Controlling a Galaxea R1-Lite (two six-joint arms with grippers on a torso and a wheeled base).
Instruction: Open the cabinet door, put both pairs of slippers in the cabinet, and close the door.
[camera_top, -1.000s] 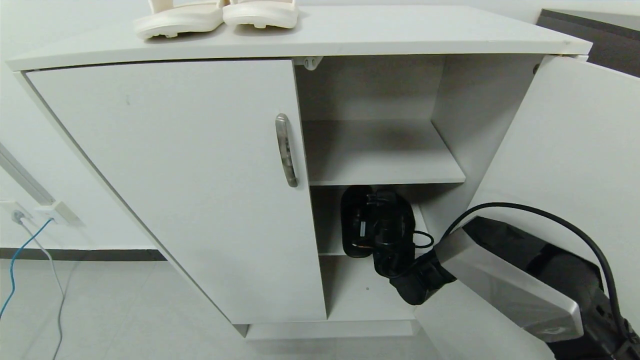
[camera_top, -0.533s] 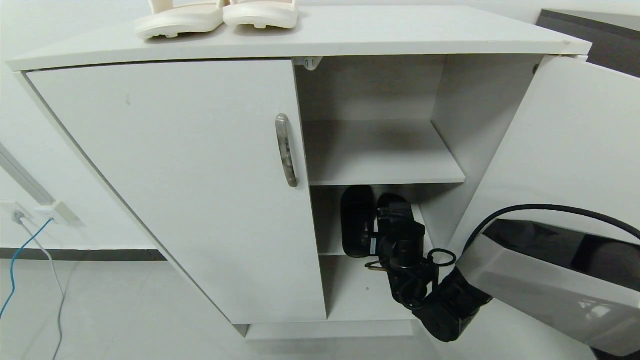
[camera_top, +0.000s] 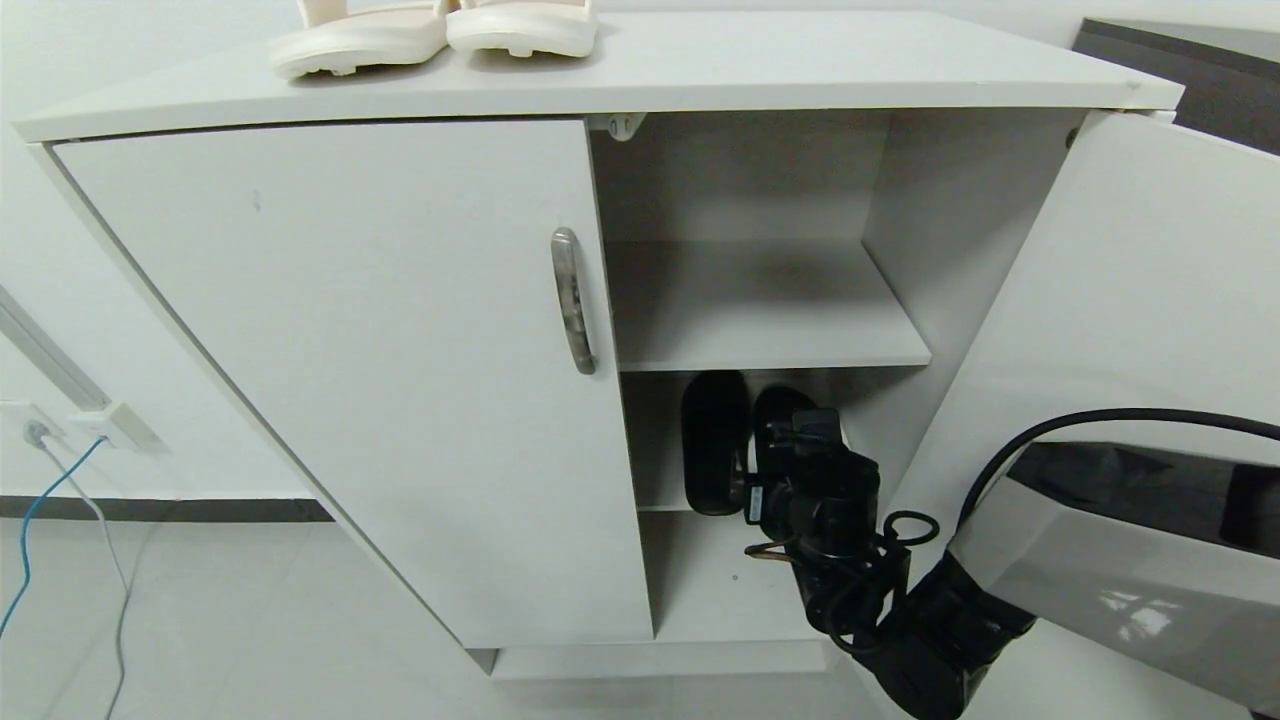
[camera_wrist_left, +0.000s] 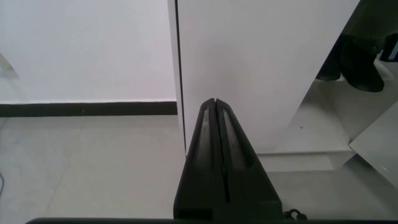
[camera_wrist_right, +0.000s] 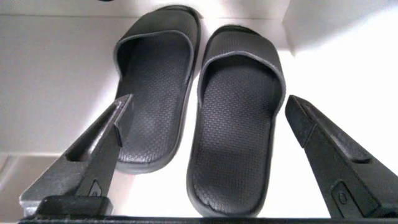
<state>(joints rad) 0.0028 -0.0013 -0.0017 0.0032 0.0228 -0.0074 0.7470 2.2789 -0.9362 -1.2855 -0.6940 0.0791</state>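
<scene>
Right gripper (camera_wrist_right: 208, 106) stands with fingers spread wide and empty, just in front of the black slippers (camera_wrist_right: 236, 143); that pair lies side by side on the second shelf (camera_wrist_right: 56, 81) down in the cabinet (camera_top: 800, 70) — one pair done, I'd say; the cream slippers (camera_top: 430, 30) sit on top of it, not yet stowed; the right door (camera_top: 1130, 300) hangs open — to be shut last; the left gripper (camera_wrist_left: 214, 102) hangs low, fingers pressed together.

Plain indoor room, likely home or office: white cabinet (camera_top: 330, 350), white wall (camera_top: 50, 240), black skirting (camera_top: 150, 508), tiled floor (camera_top: 250, 620), wall socket (camera_top: 112, 425).
</scene>
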